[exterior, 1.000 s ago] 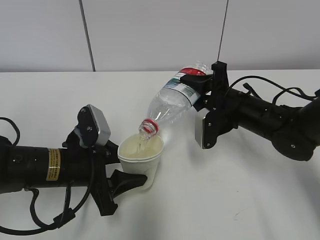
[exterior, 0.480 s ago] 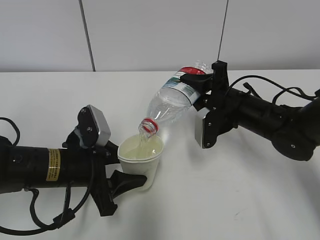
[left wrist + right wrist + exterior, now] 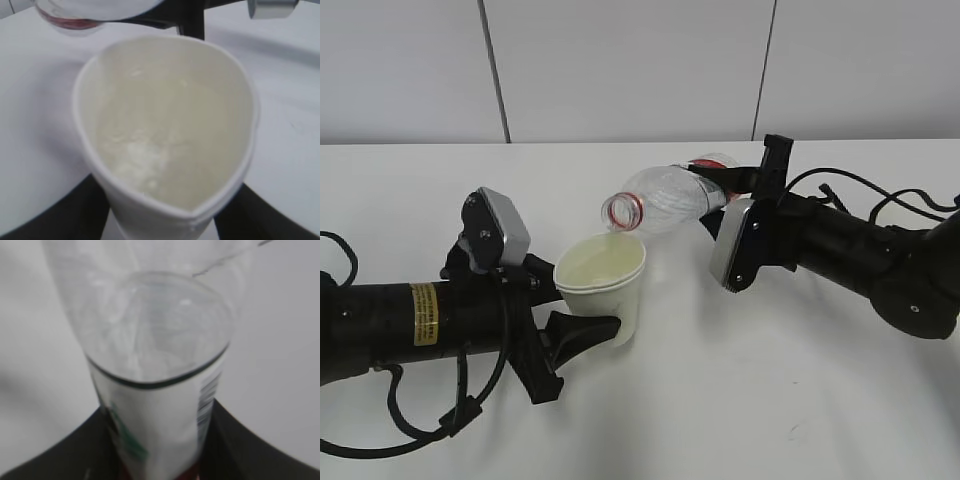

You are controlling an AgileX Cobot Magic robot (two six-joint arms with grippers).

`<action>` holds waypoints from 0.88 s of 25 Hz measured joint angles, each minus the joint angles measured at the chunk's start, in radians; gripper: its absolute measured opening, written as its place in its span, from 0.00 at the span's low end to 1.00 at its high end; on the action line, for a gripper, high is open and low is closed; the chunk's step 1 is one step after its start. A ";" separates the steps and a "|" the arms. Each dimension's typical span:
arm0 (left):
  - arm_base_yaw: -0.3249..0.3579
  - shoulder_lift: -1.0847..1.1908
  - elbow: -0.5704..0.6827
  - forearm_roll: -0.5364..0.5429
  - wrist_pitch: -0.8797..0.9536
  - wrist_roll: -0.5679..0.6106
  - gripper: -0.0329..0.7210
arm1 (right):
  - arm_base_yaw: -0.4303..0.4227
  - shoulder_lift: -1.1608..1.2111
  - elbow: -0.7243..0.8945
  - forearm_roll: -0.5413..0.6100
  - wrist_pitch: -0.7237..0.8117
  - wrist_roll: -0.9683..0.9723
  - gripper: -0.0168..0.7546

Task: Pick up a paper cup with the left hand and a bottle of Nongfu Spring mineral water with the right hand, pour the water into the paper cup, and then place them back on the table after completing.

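Exterior view is showing the left hand (image 3: 440,315) with its claw (image 3: 582,335) clamped on the paper cup (image 3: 603,283), which is holding water (image 3: 170,130). The right hand (image 3: 850,262) is gripping the bottle (image 3: 665,198), its claw (image 3: 745,185) closed round the labelled body, neck lying nearly level just beyond the cup's rim. Pouring is looking finished; setting both down is remaining. The white worktop (image 3: 770,400) is lying bare under pale wall panels (image 3: 620,70).

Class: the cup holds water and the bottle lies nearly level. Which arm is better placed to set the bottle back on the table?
Right. Its gripper is clamped on the bottle; the left gripper is occupied holding the cup.
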 joint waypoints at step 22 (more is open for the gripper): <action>0.110 0.027 0.000 -0.225 -0.030 0.160 0.56 | 0.000 -0.002 0.070 0.165 -0.004 0.940 0.40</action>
